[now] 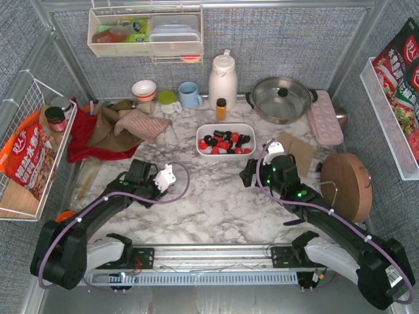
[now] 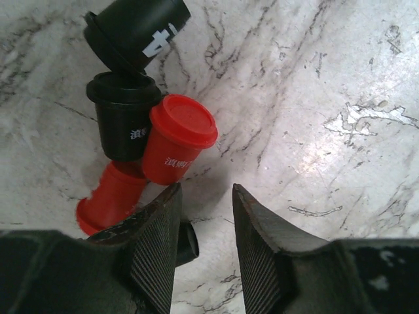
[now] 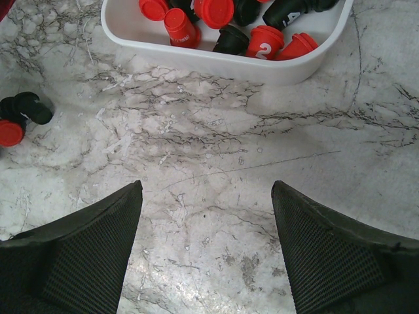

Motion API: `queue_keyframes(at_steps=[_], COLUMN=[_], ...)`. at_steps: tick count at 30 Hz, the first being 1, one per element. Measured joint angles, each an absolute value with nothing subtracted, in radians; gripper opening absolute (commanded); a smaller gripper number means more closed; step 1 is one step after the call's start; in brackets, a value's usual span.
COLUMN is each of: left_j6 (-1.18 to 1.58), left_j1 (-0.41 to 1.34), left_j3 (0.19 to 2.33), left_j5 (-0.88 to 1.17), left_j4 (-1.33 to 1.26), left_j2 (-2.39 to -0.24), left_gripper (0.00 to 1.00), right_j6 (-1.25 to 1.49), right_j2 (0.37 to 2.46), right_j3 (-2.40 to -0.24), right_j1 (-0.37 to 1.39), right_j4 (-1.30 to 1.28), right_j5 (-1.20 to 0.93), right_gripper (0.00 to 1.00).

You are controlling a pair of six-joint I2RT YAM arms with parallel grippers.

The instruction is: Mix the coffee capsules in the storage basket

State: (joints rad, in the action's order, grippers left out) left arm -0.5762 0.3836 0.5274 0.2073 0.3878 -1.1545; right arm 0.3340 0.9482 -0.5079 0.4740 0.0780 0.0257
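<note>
Left gripper [image 2: 206, 190] fingers slightly apart, clamping nothing; one black capsule [image 2: 188, 241] sits tucked behind a finger. Just past the tips we see loose capsules [image 2: 177, 137], red and black, heaped on marble [image 2: 314, 78], outside the basket [image 3: 216, 62]. Right gripper [image 3: 206, 248] wide apart, empty, bare marble between it and basket. Basket holds mixed red/black capsules. Jug [image 1: 222, 82], pot [image 1: 281, 98], pink tray [image 1: 325, 118] ring its upper right.

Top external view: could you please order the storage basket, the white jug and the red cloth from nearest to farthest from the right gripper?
1. storage basket, mid-table, just ahead of the right gripper.
2. white jug, by the back wall.
3. red cloth, far left.
</note>
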Motion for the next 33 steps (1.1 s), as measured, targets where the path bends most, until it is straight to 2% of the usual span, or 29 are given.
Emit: queue_keyframes(at_steps=[9,18,33], left_j6=[-0.633,-0.667,-0.752], left_j1=[0.372,0.371,0.368], left_j3=[0.616,0.603,0.574], left_j5=[0.204,0.254,0.289], left_j4=[0.438,0.444,0.321], left_j2=[-1.139,-1.180,-1.304], left_gripper=[0.50,0.52,0.50], right_j6=[0.337,0.337,0.336], right_j2=[0.963,0.971,0.988], right_j3=[-0.508,-0.508,-0.508], right_j1=[0.474,0.474,0.474], right_j4=[0.078,0.078,0.079], right_j5=[0.026,0.025,0.025], right_gripper=[0.84,0.84,0.84])
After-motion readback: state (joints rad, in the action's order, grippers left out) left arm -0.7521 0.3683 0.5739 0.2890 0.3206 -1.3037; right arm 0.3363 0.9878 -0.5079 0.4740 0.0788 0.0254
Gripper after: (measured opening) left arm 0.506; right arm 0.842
